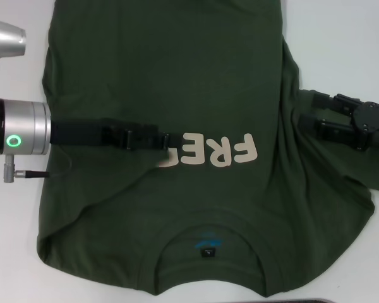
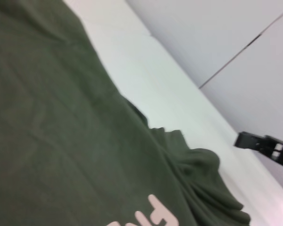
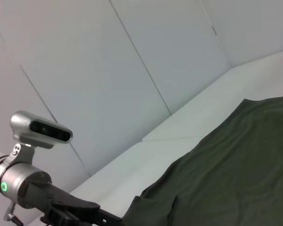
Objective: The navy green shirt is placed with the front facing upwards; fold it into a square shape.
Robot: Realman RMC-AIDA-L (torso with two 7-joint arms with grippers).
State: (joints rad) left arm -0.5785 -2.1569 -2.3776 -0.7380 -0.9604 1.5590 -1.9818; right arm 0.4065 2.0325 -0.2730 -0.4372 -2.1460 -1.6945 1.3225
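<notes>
The white table (image 1: 347, 50) carries the shirt (image 1: 177, 95), spread front up with its collar toward the robot and its hem running out of the head view on the far side.

The fold looks to be in its first stage, with the sides being brought inward. The left side already seems turned over, its edge running straight. The right sleeve (image 1: 341, 164) still lies bunched and rumpled on the table.

The left gripper (image 1: 167, 144) reaches flat across the chest, its tip at the last letter of the cream lettering (image 1: 215, 151). Whether its jaws are spread or pinching cloth I cannot tell. The right gripper (image 1: 316, 120) sits at the right sleeve's edge with dark cloth around its tip, and its jaws are spread.

Next, probably, the right side gets carried inward toward the left gripper's tip, so that arm must clear first.

Bare table lies open beyond both grippers, left and right.
</notes>
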